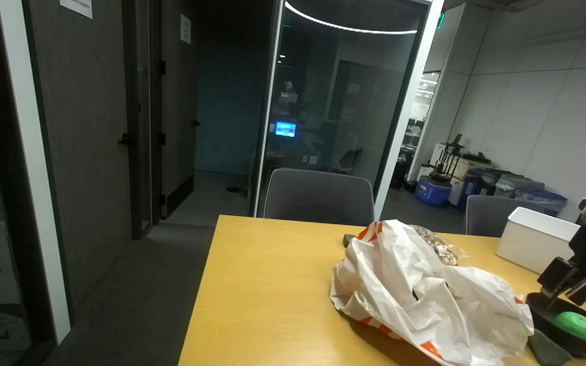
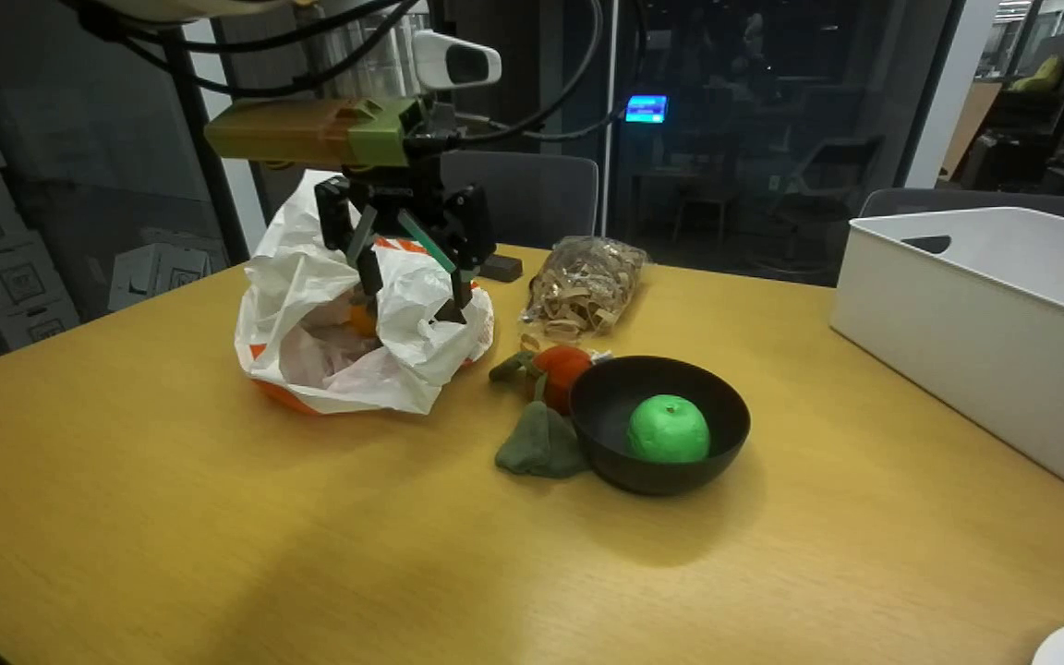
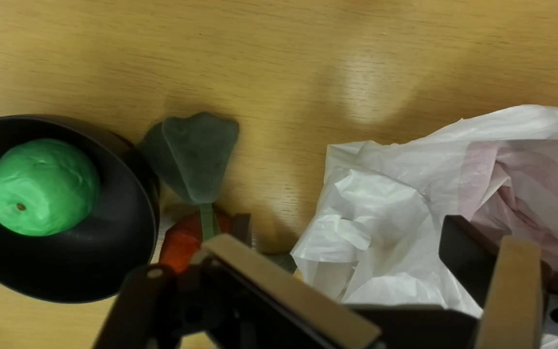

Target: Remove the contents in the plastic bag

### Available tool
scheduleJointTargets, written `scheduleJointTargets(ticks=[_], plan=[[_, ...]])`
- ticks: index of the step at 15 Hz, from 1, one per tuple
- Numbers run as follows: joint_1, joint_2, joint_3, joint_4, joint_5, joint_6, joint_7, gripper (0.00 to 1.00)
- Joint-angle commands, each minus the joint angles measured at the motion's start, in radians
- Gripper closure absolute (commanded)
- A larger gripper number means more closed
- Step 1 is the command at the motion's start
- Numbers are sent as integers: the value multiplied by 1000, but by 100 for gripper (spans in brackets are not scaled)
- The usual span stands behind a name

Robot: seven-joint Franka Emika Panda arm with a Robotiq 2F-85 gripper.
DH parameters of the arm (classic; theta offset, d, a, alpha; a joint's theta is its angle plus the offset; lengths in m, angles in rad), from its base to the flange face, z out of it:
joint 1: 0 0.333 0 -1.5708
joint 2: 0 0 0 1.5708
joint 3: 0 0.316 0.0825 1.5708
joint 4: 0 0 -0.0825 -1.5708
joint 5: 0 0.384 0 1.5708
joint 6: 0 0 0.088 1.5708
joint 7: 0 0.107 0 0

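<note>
A crumpled white plastic bag with orange print [image 1: 425,305] lies on the table. It also shows in the other views [image 2: 417,365] [image 3: 380,208]. In an exterior view its mouth is open and a small orange thing [image 2: 363,320] shows inside, partly hidden by the bag and a finger. Other contents are hidden. My gripper [image 2: 412,297] is open with nothing between its fingers. It hangs over the bag, its fingertips level with the upper folds; I cannot tell if they touch. In the wrist view the fingers [image 3: 351,230] stand wide apart, with bag film beneath them.
A black bowl [image 2: 601,453] holds a green fruit-like ball [image 2: 669,429]. A red-orange soft toy [image 2: 560,374] with grey-green leaves [image 2: 539,443] lies against it. Behind are a clear bag of tan strips [image 2: 586,286] and a dark block [image 2: 501,268]. A white bin [image 2: 975,351] stands beside.
</note>
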Motion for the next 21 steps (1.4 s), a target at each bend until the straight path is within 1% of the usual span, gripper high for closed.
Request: scheduleJointTargets(ticks=[1,4,6,7,9,11,12,13,14,15,16,18,19,20,21], plan=[[13,25,9,19,48,-28,-38,0],[69,52,15,39,170,-60,-162,0],[95,85,37,63,205,-63,-212,0],[100,129,48,91,207,-46,-220,0],[105,207,57,160,237,-68,-251,0],[102,266,67,215,322,-96,-318,0],[90,307,76,247,349,-96,-327,0],[78,337,84,278,378,-122,-323,0],[69,345,93,291,406,-138,-315,0],[61,349,104,296,420,-127,-308,0],[56,345,113,297,420,-120,-282,0],[71,297,123,239,271,27,-147,0],[73,281,125,228,207,48,-96,0],[76,264,127,220,129,45,-31,0],[76,248,135,219,86,9,0,0]])
